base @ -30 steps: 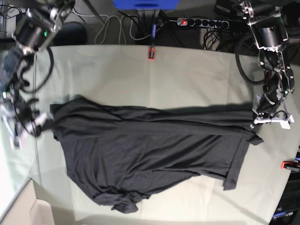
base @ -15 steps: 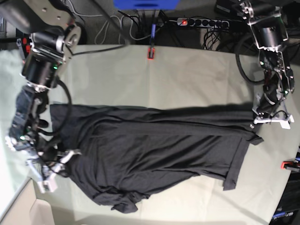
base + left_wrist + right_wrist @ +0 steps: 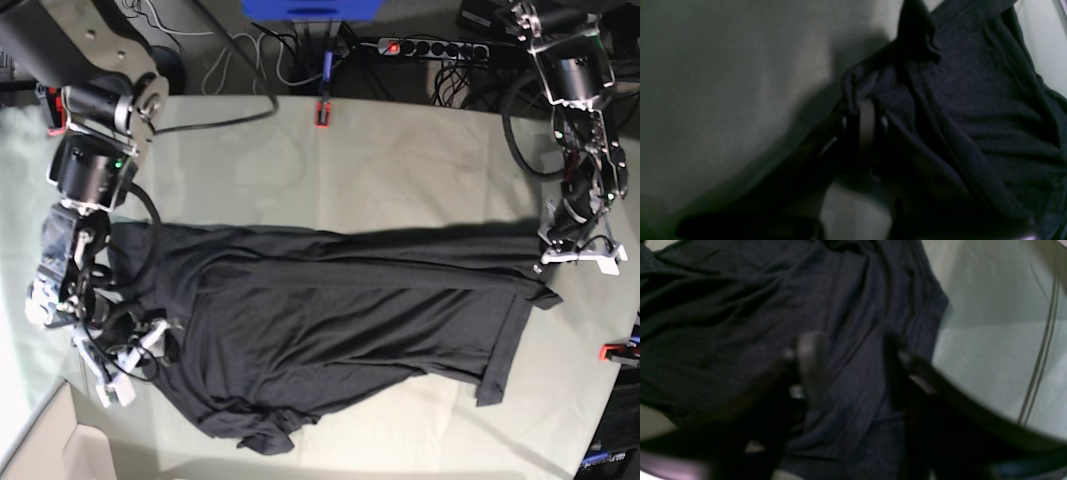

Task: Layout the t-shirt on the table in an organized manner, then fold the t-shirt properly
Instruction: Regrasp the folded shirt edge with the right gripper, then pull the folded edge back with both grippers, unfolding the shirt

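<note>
Two arms work opposite ends of the t-shirt, which lies spread but rumpled across the middle of the table, stretched from its left edge toward its right edge.

Nearest the front-left corner, the right gripper hangs low over the shirt's left end with its jaws spread apart; the right wrist view shows dark fabric between and beneath the two fingers, but nothing pinched. Just beyond it toward the front edge, the hem is bunched into a wad, and a loose flap trails off the front right.

Farther back, at the right edge, the left gripper is pressed together on a pinch of the shirt's corner, the cloth puckered over its fingertips in the left wrist view.

By my reading this is the laying-out step, not yet the folding: the cloth is skewed and creased. Next, the right gripper probably needs to close on the left end and draw it away from the anchored right corner, taking care not to grab two layers.
</note>
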You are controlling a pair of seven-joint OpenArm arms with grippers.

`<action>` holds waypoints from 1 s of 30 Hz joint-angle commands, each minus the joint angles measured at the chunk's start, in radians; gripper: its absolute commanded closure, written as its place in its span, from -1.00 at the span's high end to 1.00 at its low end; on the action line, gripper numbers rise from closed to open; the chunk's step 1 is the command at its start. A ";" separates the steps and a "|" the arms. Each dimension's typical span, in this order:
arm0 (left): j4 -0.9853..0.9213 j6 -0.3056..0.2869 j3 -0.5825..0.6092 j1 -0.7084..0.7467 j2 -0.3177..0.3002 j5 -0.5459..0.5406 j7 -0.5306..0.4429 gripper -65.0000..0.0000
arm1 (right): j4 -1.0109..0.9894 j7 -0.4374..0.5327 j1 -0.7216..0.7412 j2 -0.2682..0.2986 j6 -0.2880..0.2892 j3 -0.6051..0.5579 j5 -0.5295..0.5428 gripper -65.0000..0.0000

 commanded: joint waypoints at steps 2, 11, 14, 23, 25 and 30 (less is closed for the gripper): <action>0.015 -0.005 -0.004 -0.014 -0.019 0.000 -0.015 -1.00 | 0.066 0.017 -0.018 0.030 0.003 0.005 0.019 0.24; 0.013 -0.005 -0.004 -0.008 -0.019 0.000 -0.017 -1.00 | 0.159 0.045 -0.249 0.101 0.003 0.025 0.019 0.09; 0.013 -0.005 -0.004 0.001 -0.019 -0.008 -0.017 -1.00 | 0.158 0.085 -0.287 0.099 0.003 0.073 0.019 0.09; 0.013 -0.005 -0.004 0.007 -0.019 -0.006 -0.017 -1.00 | 0.039 0.105 -0.327 0.105 0.003 0.101 0.019 0.08; 0.013 -0.005 -0.004 0.007 -0.019 -0.006 -0.017 -1.00 | 0.038 0.105 -0.336 0.099 0.003 0.098 0.019 0.07; 0.013 -0.005 -0.004 0.006 -0.019 0.000 -0.017 -1.00 | 0.032 0.105 -0.338 0.085 0.003 0.096 0.019 -0.48</action>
